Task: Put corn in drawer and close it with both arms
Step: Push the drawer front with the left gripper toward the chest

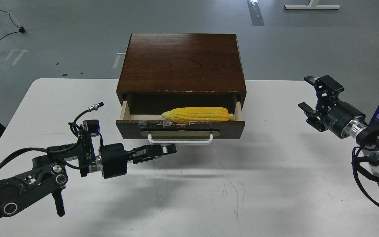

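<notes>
The yellow corn [197, 115] lies lengthwise in the open drawer [179, 129], against its front wall, tip to the left. The drawer is pulled partway out of the dark brown cabinet [181, 62]. Its white bar handle [180, 141] faces me. My left gripper [170, 149] points right with its fingers together, empty, its tips just below the left half of the handle. My right gripper [306, 93] is open and empty, hovering over the table well to the right of the drawer.
The cabinet stands at the back middle of the white table [209, 191]. The table's right edge runs close under my right arm. Grey floor with cables and furniture legs lies beyond the table.
</notes>
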Robot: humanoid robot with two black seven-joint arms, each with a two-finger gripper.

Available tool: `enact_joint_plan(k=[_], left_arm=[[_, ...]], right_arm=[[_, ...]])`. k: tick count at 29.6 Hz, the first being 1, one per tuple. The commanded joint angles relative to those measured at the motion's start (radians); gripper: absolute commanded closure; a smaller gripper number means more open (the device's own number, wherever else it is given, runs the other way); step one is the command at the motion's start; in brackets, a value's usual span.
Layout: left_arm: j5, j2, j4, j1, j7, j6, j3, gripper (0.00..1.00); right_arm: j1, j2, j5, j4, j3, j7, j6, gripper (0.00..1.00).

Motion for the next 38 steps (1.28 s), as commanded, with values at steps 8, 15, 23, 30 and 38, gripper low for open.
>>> enact_joint_plan(k=[8,15,23,30,38], left_arm=[[-0.009,-0.023,0.038,-0.024,0.000,0.001,0.000,1.00],[-0.010,-0.043,0.067,-0.041,0.000,0.001,0.000,1.00],[-0.010,-0.051,0.091,-0.050,0.000,0.001,-0.001,1.00],[-0.030,-0.074,0.130,-0.065,0.000,0.004,0.000,1.00],[-0.030,-0.080,0.159,-0.071,0.000,0.005,-0.001,1.00]], right_arm=[[-0.008,0.001,0.000,0.002,-0.001,0.000,0.000,0.00],[-0.015,0.001,0.000,0.003,0.001,0.000,0.000,0.00],[-0.022,0.001,0.000,0.002,0.001,0.000,0.000,0.00],[-0.034,0.012,0.000,0.002,0.001,0.000,-0.002,0.00],[-0.038,0.016,0.000,0.000,0.001,0.000,-0.009,0.00]])
